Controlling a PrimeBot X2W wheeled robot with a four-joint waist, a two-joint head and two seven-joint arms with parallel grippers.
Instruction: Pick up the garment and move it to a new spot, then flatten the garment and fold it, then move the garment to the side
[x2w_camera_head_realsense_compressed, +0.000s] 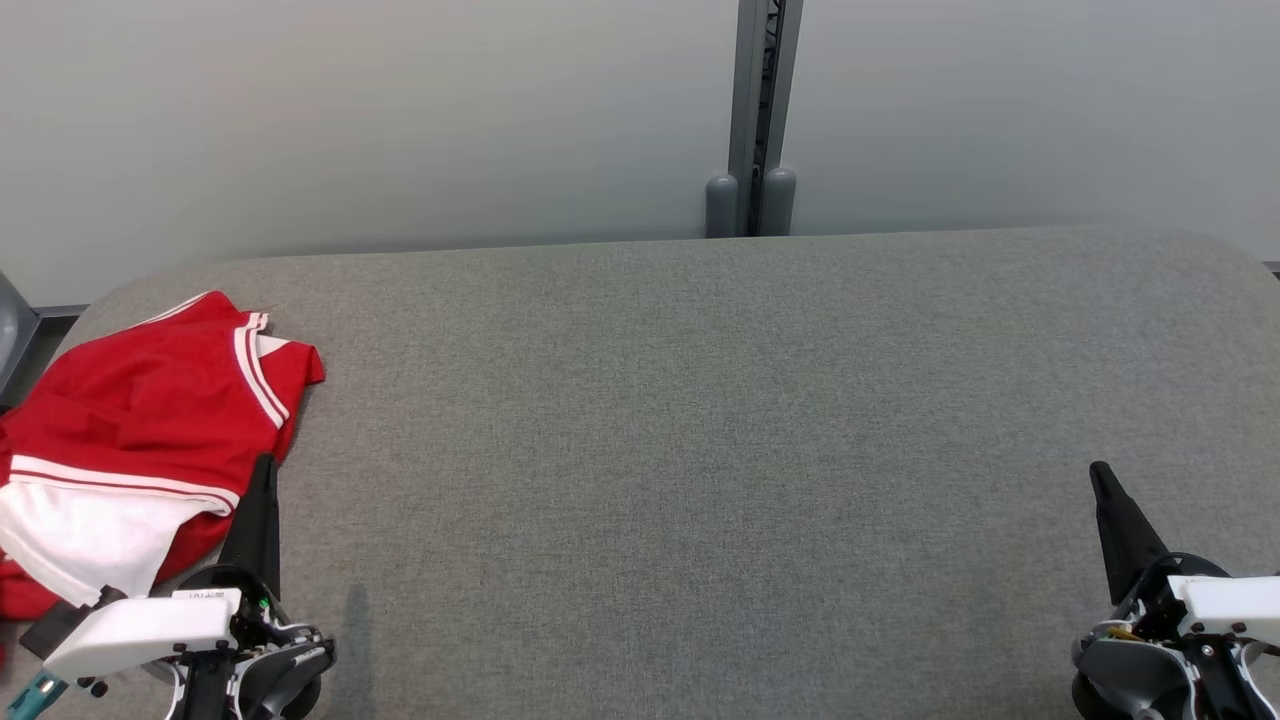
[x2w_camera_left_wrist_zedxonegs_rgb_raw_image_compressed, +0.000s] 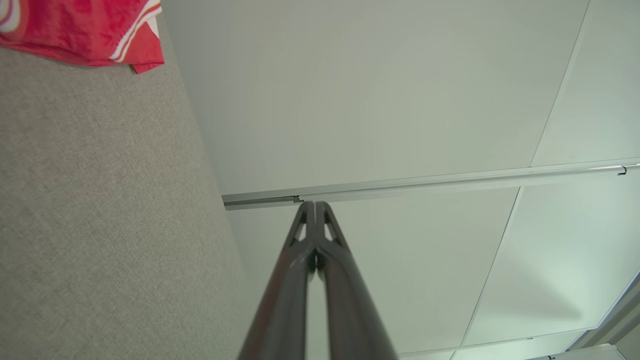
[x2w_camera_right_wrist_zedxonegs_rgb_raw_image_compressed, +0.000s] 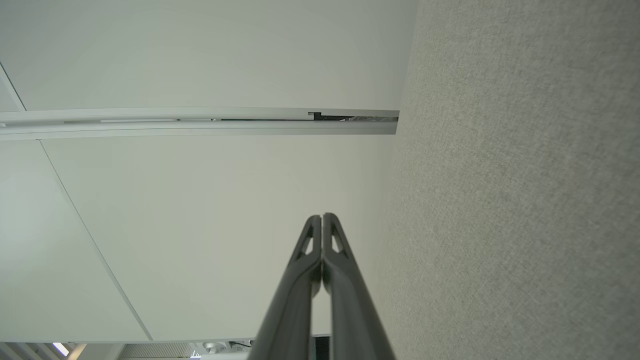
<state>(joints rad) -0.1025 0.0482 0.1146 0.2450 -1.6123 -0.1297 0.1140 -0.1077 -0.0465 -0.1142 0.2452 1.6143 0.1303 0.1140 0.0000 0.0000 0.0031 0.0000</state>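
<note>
**Head view: both grippers pressed shut, red garment at the table's left end**

Head view puts the left gripper (x2w_camera_head_realsense_compressed: 265, 466) at the lower left, its two long dark fingers pressed together into a single blade pointing up the frame. In the left wrist view the same fingers meet at their tips with nothing pinched between them. The right gripper (x2w_camera_head_realsense_compressed: 1101, 472) sits at the lower right, likewise closed into one dark blade. The right wrist view shows its tips touching and holding nothing.

Just beside the left gripper's fingers lies the crumpled red sports garment with white stripes and a white panel (x2w_camera_head_realsense_compressed: 140, 400). In the head view the blade overlaps the cloth's lower right edge, and I cannot tell whether they touch. The garment is heaped at the far left end of the grey fabric-covered table (x2w_camera_head_realsense_compressed: 700, 420), with part of it running out of the frame's left edge. In the left wrist view its striped hem shows in the upper left corner, well apart from the fingertips.

The right gripper hovers over bare grey fabric, well apart from the garment. Behind the table stands a pale panelled wall (x2w_camera_head_realsense_compressed: 400, 110), split by a grey metal upright post (x2w_camera_head_realsense_compressed: 757, 110) near the middle.
</note>
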